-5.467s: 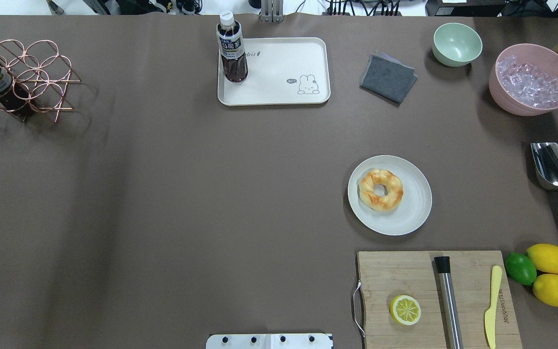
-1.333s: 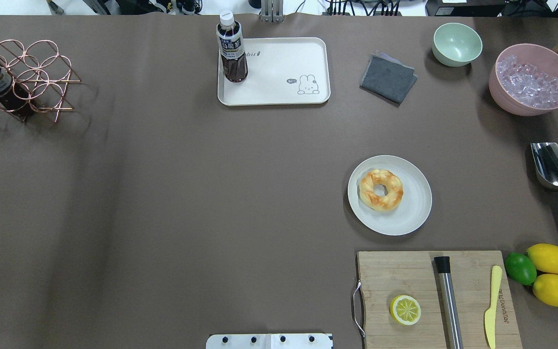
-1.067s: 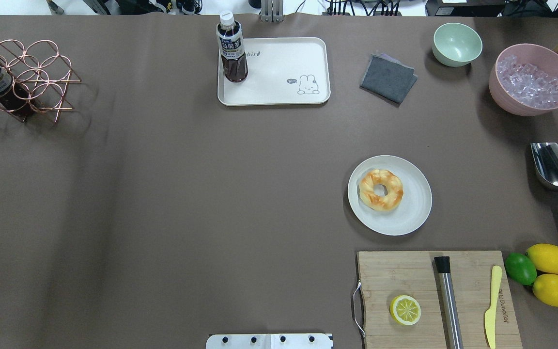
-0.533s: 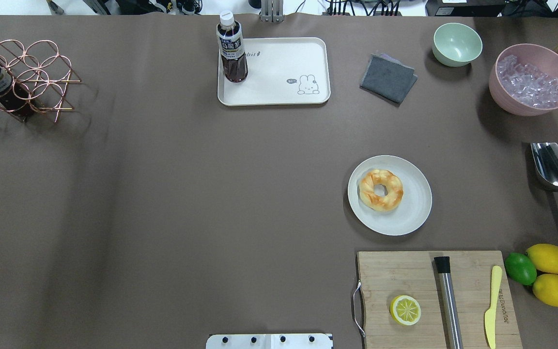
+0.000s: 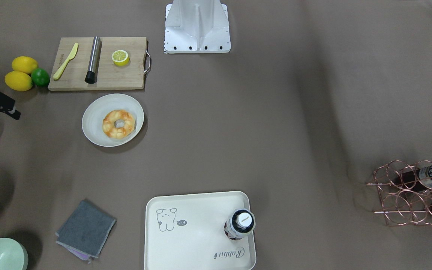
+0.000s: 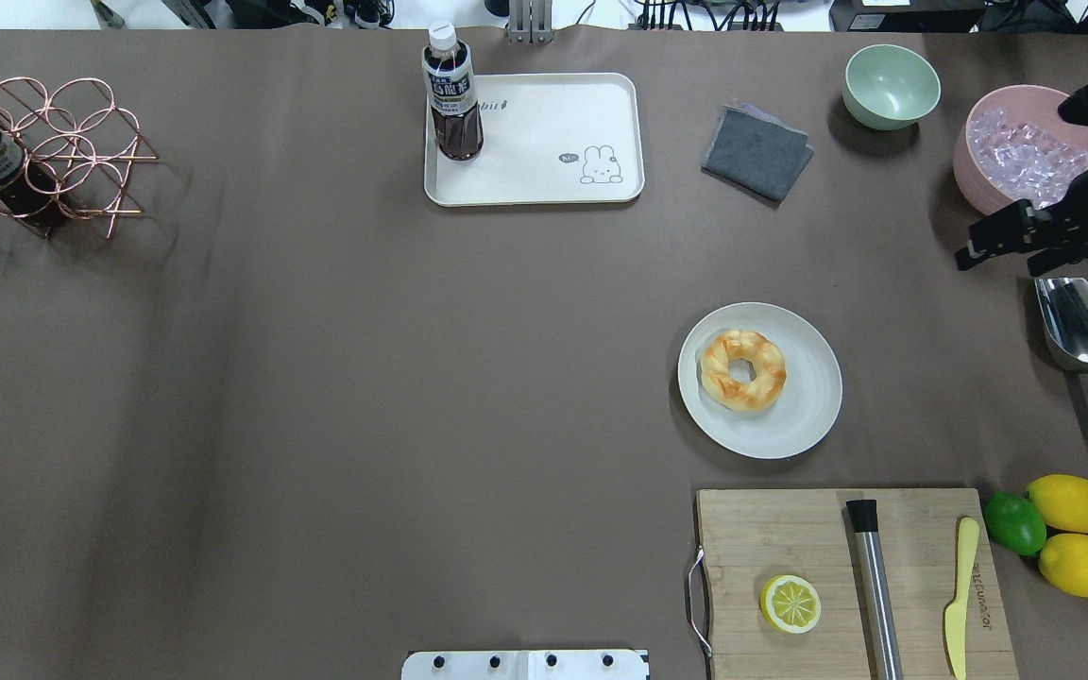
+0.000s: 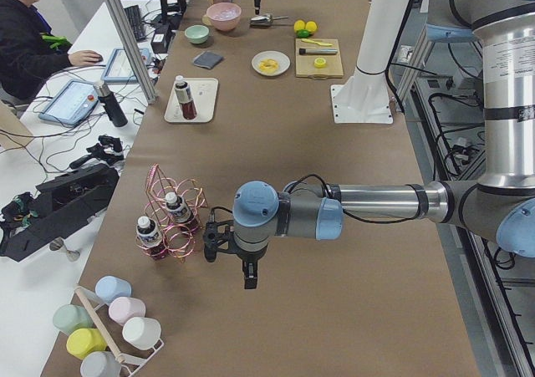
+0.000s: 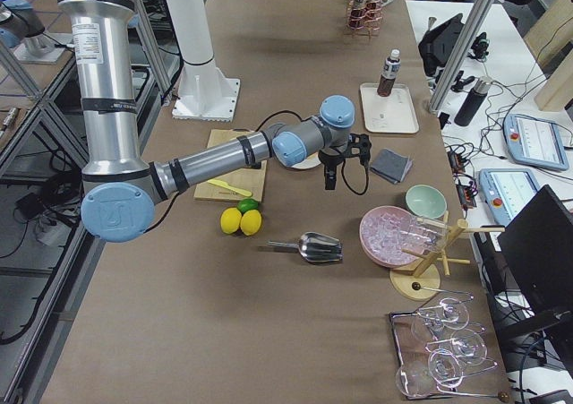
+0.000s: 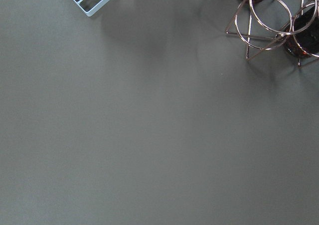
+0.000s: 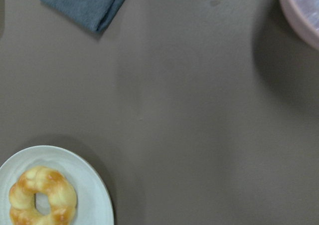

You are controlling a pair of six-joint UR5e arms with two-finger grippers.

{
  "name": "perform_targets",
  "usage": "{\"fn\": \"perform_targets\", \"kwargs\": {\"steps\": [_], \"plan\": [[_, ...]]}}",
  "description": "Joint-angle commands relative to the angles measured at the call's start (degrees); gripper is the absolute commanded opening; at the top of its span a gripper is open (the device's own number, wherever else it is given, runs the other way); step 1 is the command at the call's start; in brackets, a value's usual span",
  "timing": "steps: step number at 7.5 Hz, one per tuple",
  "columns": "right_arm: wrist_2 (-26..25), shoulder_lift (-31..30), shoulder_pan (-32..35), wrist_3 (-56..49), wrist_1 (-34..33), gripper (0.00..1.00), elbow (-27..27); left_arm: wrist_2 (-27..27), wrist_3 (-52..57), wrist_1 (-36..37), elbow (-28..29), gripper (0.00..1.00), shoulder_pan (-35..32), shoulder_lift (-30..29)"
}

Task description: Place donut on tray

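Overhead exterior: right pincer (image 6: pixel 999 249) at edge, jaws unclear.

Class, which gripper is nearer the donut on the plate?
Right. The right gripper hangs off to the right of the donut, by the pink bowl; the left gripper is far away, beside the copper rack.

My overhead view looks forward and down from behind the white robot base (image 6: pixel 525 665). The front-facing one looks steeply down from across the table, so the two share, turned about, the round off-white plate (image 6: pixel 808 408) with the golden braided donut (image 6: pixel 742 369) and the cream rounded-rectangle tray (image 6: pixel 544 142). My two end views look along the brown table (image 7: pixel 334 302) from afar. The left wrist view sits close beside the copper wire rack (image 9: pixel 279 15), the right wrist view close above that plate.
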Motion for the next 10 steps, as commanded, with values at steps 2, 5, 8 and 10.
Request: {"fn": "perform_targets", "kwargs": {"steps": [2,5,8,10], "plan": [[-10.5,0.4,-14.6,14.3,8.9,1.0,-0.4,0.1,0.0,0.0,0.2,0.98,0.0,0.0],[-14.7,2.8,-20.6,21.2,10.9,1.0,-2.9,0.1,0.1,0.0,0.3,0.98,0.0,0.0],[-17.7,2.8,-23.5,21.2,10.9,1.0,-4.3,0.1,0.1,0.0,0.6,0.98,0.0,0.1],[-19.0,2.8,-24.4,21.3,10.9,0.98,-4.3,0.1,0.1,0.0,0.7,0.98,0.0,0.1]]}}
